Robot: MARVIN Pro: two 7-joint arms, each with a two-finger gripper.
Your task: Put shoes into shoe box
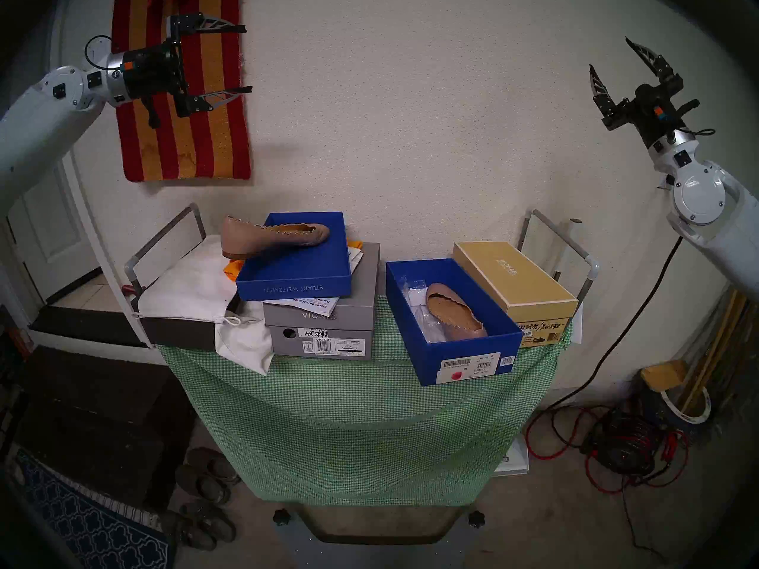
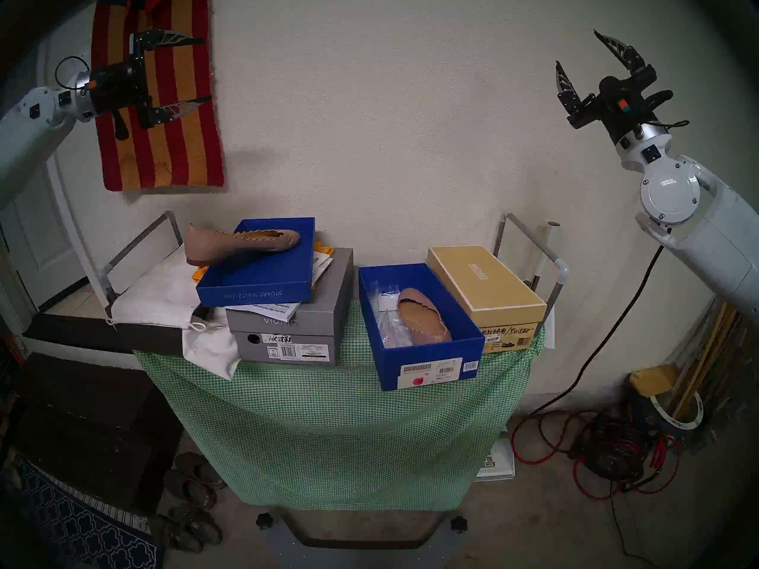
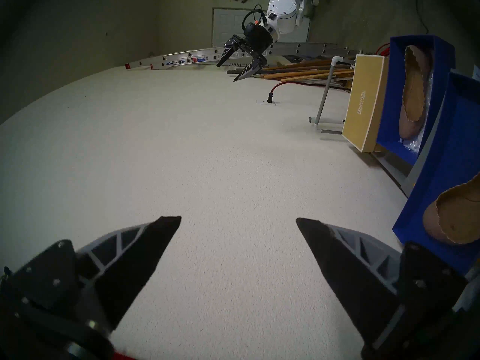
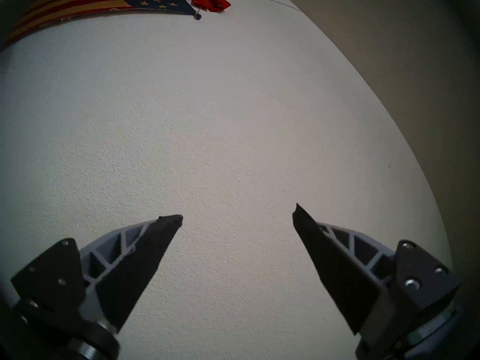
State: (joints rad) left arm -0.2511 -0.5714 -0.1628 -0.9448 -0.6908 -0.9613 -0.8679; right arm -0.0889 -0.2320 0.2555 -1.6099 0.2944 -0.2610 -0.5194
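One shoe (image 1: 455, 315) is already lying inside the blue shoe box (image 1: 468, 361) on the green-covered bench (image 1: 353, 408), beside some clear plastic wrapping, while the other shoe (image 1: 273, 235) is resting across the rim of the blue lid (image 1: 295, 287), which is sitting on a gray box (image 1: 320, 330), so its heel is sticking out over the edge. Both arms are hanging high above the bench, well apart from everything; the left gripper (image 1: 240, 59) is pointing level with its jaws wide and empty, and the right gripper (image 1: 612, 63) is pointing upward toward the wall, also wide and empty. I think the second shoe is waiting to be picked up, and its overhanging heel is probably offering an easy place to grasp.
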